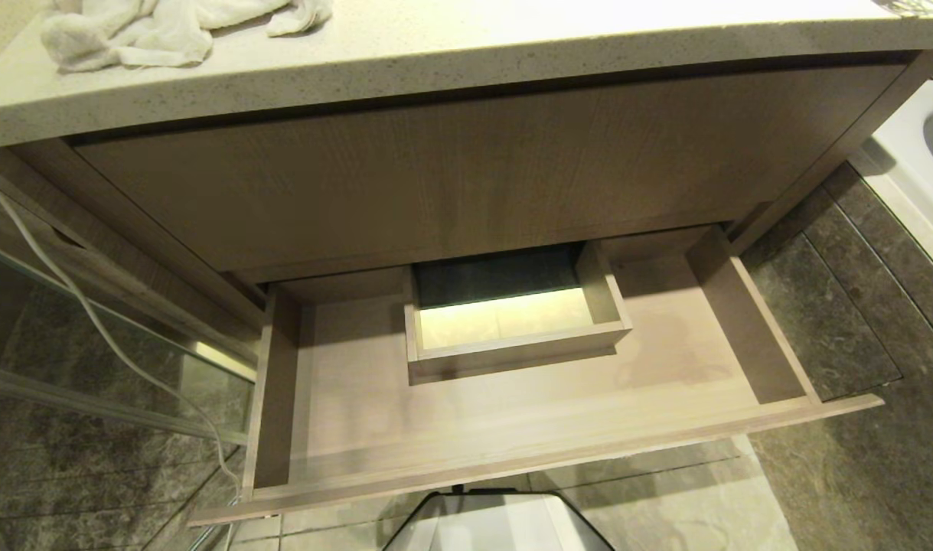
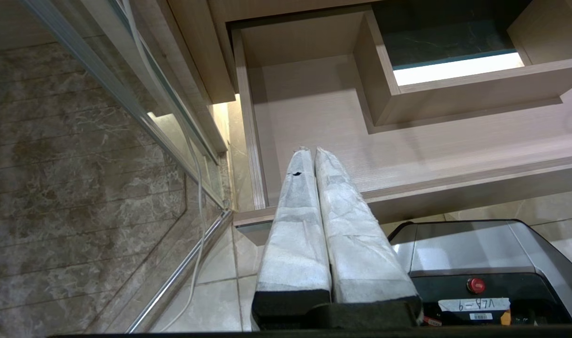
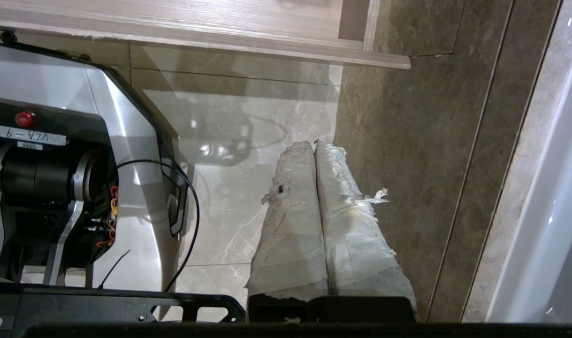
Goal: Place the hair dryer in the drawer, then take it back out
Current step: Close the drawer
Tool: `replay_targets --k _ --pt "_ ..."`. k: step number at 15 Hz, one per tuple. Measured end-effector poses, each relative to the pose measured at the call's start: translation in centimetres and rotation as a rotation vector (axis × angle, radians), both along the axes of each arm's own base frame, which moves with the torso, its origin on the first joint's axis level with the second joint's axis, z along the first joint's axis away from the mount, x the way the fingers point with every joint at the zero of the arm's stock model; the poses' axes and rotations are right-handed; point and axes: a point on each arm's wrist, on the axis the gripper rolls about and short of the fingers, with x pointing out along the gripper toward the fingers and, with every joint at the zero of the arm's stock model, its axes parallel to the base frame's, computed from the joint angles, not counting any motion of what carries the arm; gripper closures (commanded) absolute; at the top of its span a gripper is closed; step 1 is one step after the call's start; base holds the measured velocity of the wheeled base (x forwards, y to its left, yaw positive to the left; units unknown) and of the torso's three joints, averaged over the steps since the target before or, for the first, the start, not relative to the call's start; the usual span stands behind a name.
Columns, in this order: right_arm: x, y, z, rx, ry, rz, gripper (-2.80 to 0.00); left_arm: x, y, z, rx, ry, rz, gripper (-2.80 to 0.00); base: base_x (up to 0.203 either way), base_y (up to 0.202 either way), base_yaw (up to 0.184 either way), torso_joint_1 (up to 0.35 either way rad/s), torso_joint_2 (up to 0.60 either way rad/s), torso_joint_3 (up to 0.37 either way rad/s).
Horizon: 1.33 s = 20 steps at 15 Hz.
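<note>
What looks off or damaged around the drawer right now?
The drawer stands open and empty, with no hair dryer in any view. A towel lies crumpled on the counter. The tape on the right gripper is torn and frayed.

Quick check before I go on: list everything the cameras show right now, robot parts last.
drawer: one, light wood-grain, pulled open under the counter, nothing lying in it; boxed cutout mid-back.
front panel: one, wood-grain, above the drawer.
countertop: one, speckled beige.
towel: one, white, crumpled on the countertop's left end.
cord: one, white, hanging down left of the drawer.
hair dryer: none in view.
robot base: one, silver and black, below the drawer front.
left end effector: shut, empty, over the drawer's front left corner.
right end effector: shut, empty, over the floor.
</note>
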Motion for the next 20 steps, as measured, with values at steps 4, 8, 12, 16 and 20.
replay_targets --k 4,8,12,16,20 --pt "-0.3 0.1 -0.2 -0.017 0.007 0.012 0.00 0.0 0.0 0.0 0.000 0.000 0.000 0.00 0.000 0.000 0.000 0.000 0.00 0.000" --pt "-0.3 0.1 -0.4 -0.037 0.008 0.028 0.00 0.0 0.0 0.0 0.000 0.000 0.000 0.00 0.000 0.000 0.000 -0.130 0.14 0.041" --pt "-0.8 0.2 -0.7 -0.047 0.006 0.034 0.00 0.0 0.0 0.0 0.000 0.001 0.000 0.00 0.000 0.000 0.000 -0.201 0.36 0.182" --pt "-0.9 0.3 -0.8 -0.052 0.000 0.036 0.00 0.0 0.0 0.0 -0.001 -0.001 0.000 0.00 0.000 0.000 0.000 -0.015 0.35 0.310" --pt "-1.2 0.4 -1.7 -0.047 0.032 0.046 0.00 0.0 0.0 0.0 0.000 -0.001 0.000 0.00 0.000 0.000 0.000 0.104 0.13 0.251"
